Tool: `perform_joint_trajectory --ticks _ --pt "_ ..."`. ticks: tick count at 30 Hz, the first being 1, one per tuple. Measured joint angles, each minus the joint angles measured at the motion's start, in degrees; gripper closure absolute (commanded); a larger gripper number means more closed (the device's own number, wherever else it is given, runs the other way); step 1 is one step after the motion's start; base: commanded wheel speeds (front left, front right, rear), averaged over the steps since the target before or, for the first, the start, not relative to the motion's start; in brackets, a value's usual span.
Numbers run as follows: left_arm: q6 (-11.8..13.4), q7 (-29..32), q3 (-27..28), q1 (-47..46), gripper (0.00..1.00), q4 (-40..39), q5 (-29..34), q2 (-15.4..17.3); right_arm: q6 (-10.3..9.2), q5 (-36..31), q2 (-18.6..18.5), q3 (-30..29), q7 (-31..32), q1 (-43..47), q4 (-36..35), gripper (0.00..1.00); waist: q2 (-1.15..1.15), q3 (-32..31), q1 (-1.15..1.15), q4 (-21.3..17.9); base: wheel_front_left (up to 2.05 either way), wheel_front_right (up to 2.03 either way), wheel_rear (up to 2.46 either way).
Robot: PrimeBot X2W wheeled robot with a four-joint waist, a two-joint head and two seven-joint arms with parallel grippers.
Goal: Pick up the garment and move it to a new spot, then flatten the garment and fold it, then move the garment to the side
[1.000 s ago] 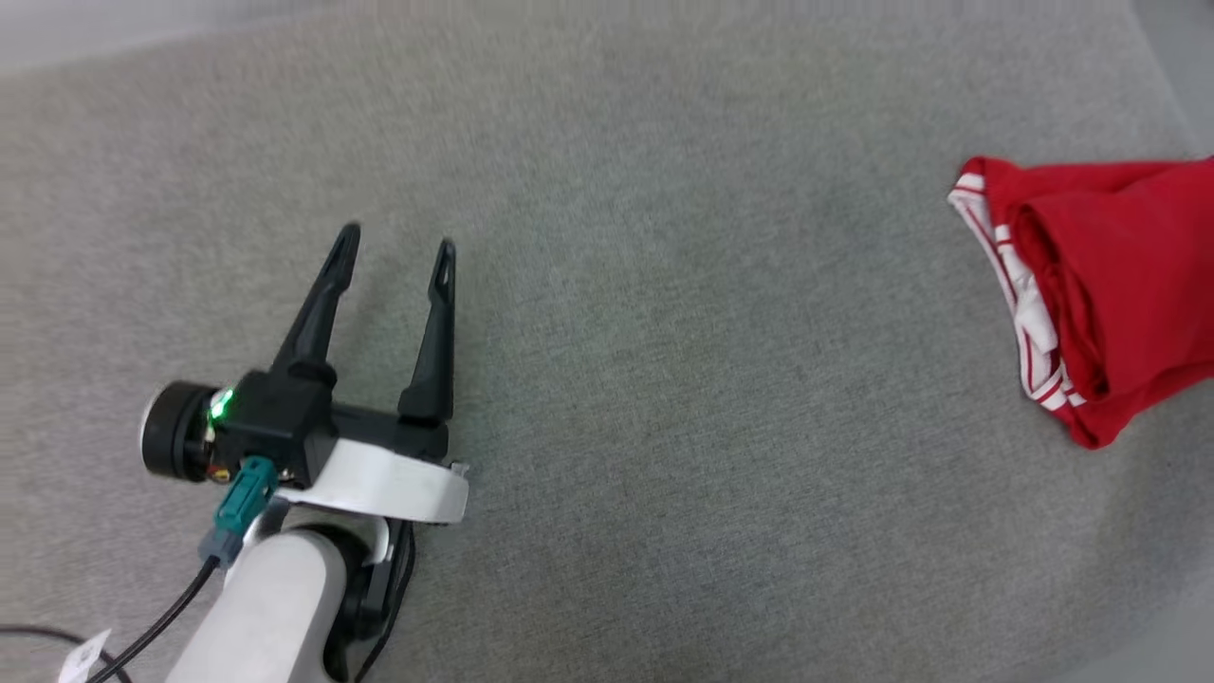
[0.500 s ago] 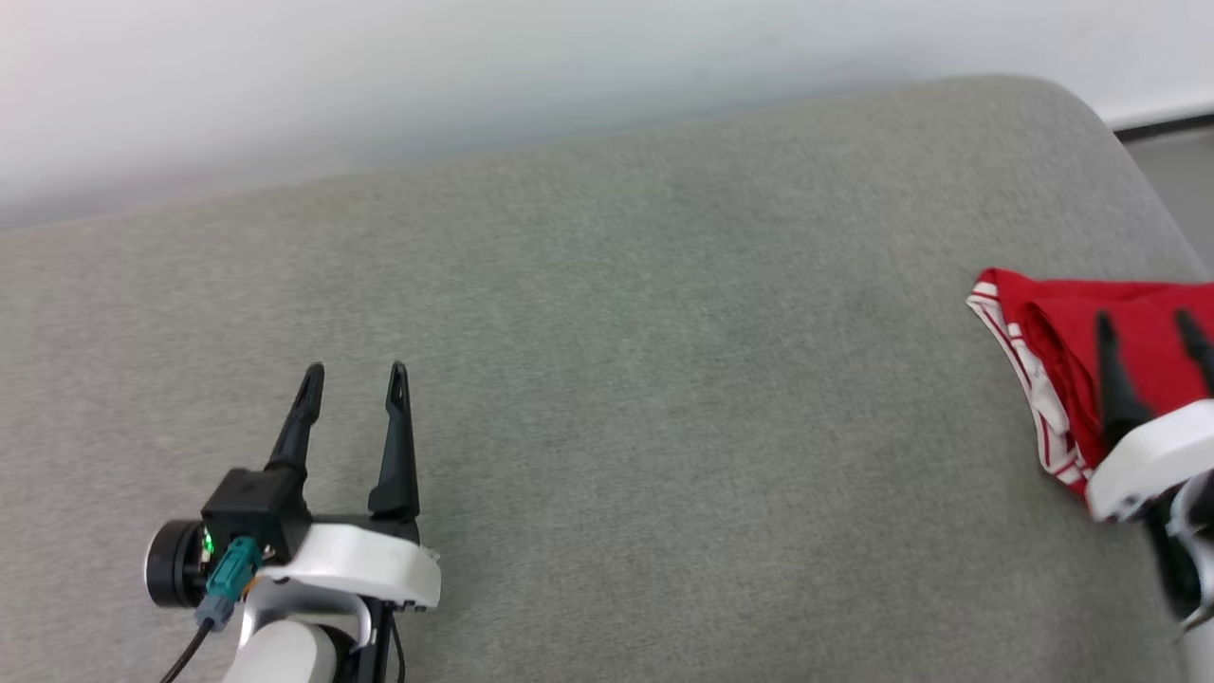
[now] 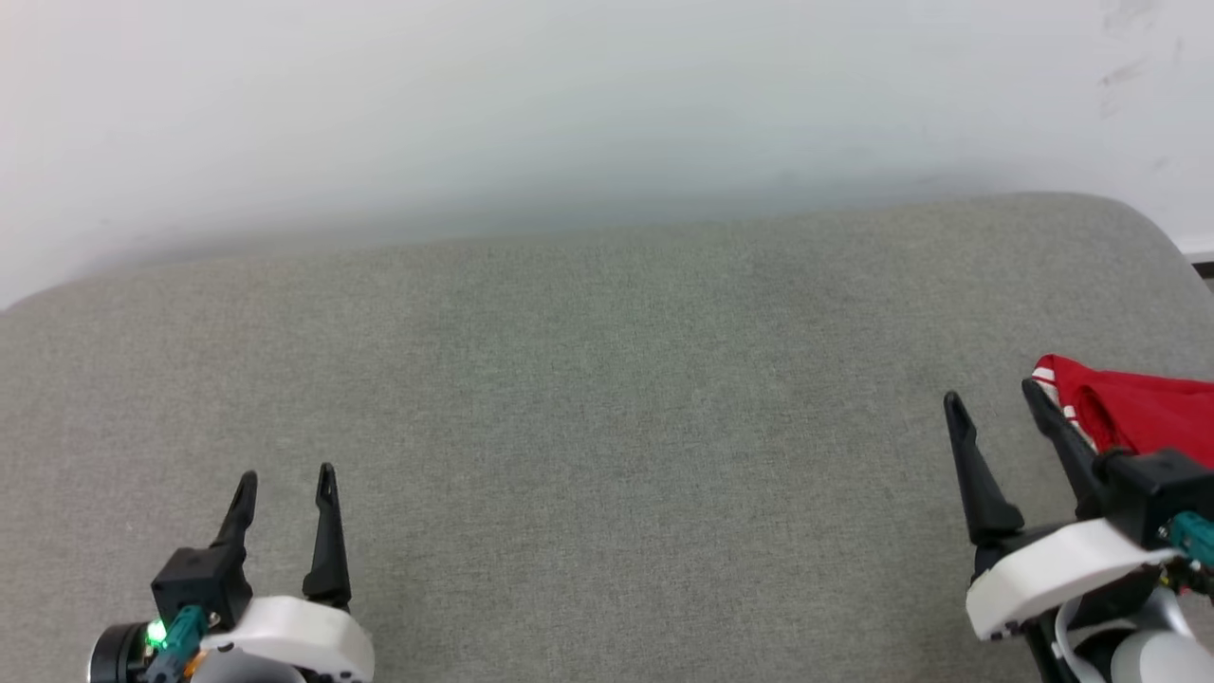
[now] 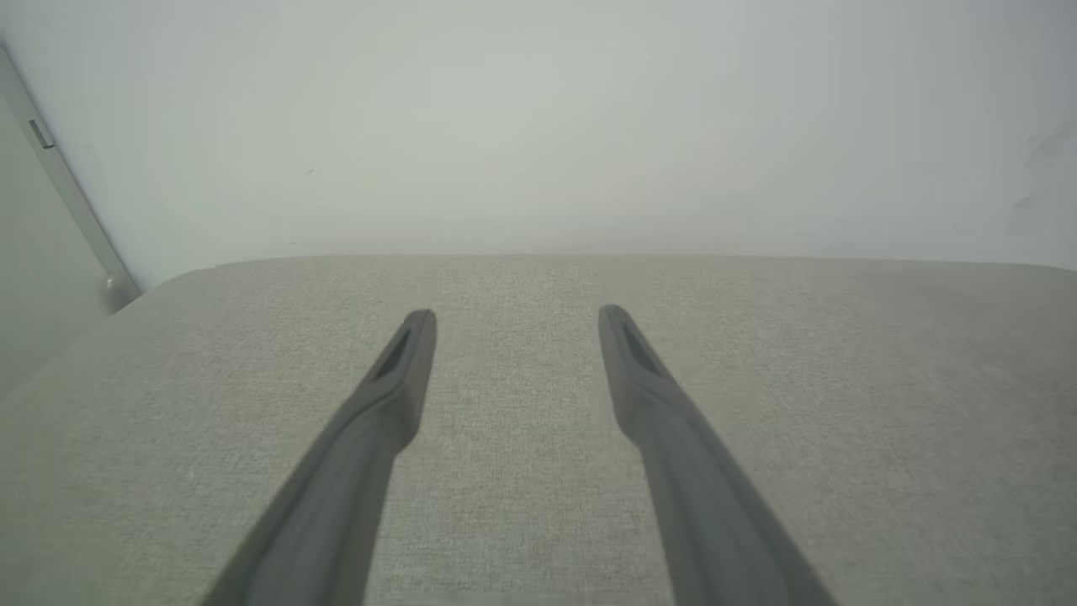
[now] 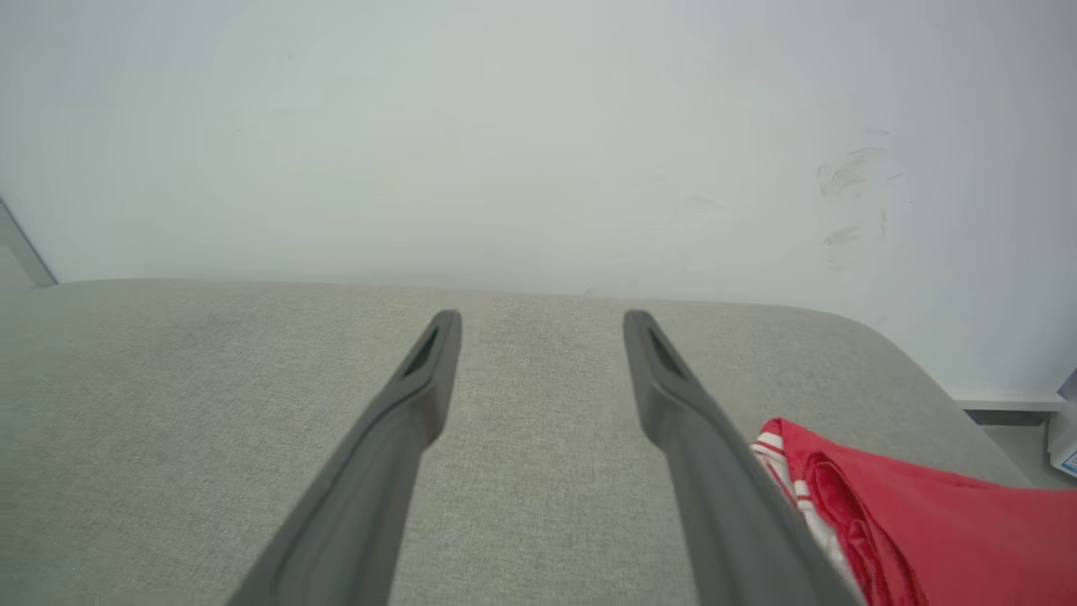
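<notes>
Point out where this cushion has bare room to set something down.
Free: the grey cushion between the left gripper and the right gripper, back to the wall. Crowded: the cushion's right end, where the garment lies beside the open right gripper.

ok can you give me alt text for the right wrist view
The right gripper holds its two dark fingers open and empty above a grey fabric cushion. A red garment with white-striped trim lies on the cushion at the lower right, partly behind one finger; a white wall rises behind.
</notes>
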Motion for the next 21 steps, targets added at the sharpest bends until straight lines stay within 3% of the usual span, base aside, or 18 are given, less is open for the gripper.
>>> perform_joint_trajectory --ticks 7,21 --pt "-1.7 -0.1 -0.3 1.5 0.00 1.4 0.2 -0.3 0.00 -0.5 1.2 -0.4 1.3 4.5 -3.3 0.00 0.00 -1.9 0.00 -0.2 0.00 0.00 0.00" --pt "-2.3 -0.1 0.3 1.5 0.00 2.2 1.2 -0.8 -0.01 -0.9 2.0 -0.1 1.2 4.7 -4.3 0.00 0.00 -2.1 0.00 -0.1 0.00 0.00 0.00"
